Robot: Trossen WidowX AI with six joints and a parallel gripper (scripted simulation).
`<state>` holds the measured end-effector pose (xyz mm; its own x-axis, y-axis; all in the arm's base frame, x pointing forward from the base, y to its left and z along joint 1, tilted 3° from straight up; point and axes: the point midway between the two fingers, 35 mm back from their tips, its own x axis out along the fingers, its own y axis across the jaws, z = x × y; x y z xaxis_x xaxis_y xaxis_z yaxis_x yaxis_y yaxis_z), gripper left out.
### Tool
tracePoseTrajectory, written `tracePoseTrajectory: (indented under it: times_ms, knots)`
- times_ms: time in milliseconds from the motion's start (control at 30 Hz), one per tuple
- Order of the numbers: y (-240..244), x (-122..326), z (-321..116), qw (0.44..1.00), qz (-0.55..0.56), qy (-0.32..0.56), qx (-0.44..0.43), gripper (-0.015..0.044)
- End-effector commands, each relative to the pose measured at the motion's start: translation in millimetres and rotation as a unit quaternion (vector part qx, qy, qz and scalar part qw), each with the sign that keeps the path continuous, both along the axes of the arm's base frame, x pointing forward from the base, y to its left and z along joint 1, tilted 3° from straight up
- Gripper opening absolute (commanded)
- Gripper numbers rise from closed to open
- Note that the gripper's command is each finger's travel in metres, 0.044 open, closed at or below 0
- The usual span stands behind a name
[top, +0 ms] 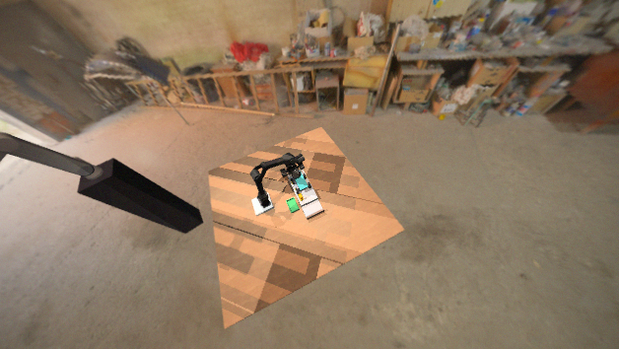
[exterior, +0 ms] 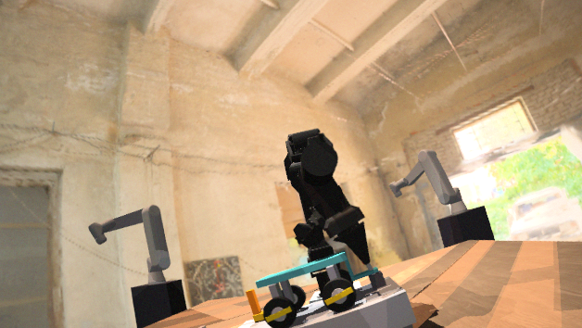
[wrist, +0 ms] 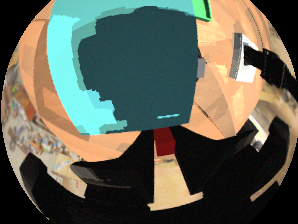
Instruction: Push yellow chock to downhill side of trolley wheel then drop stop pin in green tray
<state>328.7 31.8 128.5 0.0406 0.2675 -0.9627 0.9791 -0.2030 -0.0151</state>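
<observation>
The trolley [top: 302,182] [exterior: 301,270] has a teal deck and black wheels and stands on the pale ramp [top: 312,210] [exterior: 389,309]. The chock [top: 301,196] [exterior: 253,302], with its orange handle upright, sits at the downhill side of the trolley's lower near wheel; its contact with the wheel cannot be made out for certain. My gripper [exterior: 369,263] [wrist: 158,124] points down at the uphill end, shut on the stop pin. The pin's red head [wrist: 164,143] shows between the fingers in the wrist view. Its lower end is at the dark bracket [exterior: 378,280] behind the trolley.
The green tray [top: 293,205] [wrist: 202,9] lies beside the ramp, between it and the white arm base [top: 262,205]. The teal deck is close beside the fingers. Two grey arms on black pedestals [exterior: 158,303] [exterior: 467,227] stand in the background.
</observation>
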Motion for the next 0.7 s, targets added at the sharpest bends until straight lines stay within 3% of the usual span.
tracePoseTrajectory:
  times_ms: [0,667]
  knots:
    - [-0.5,0.0,5.8,1.000,-0.001,-0.004,0.000,0.0000]
    - [-2.1,-0.4,12.8,1.000,-0.001,-0.004,0.000,0.0000]
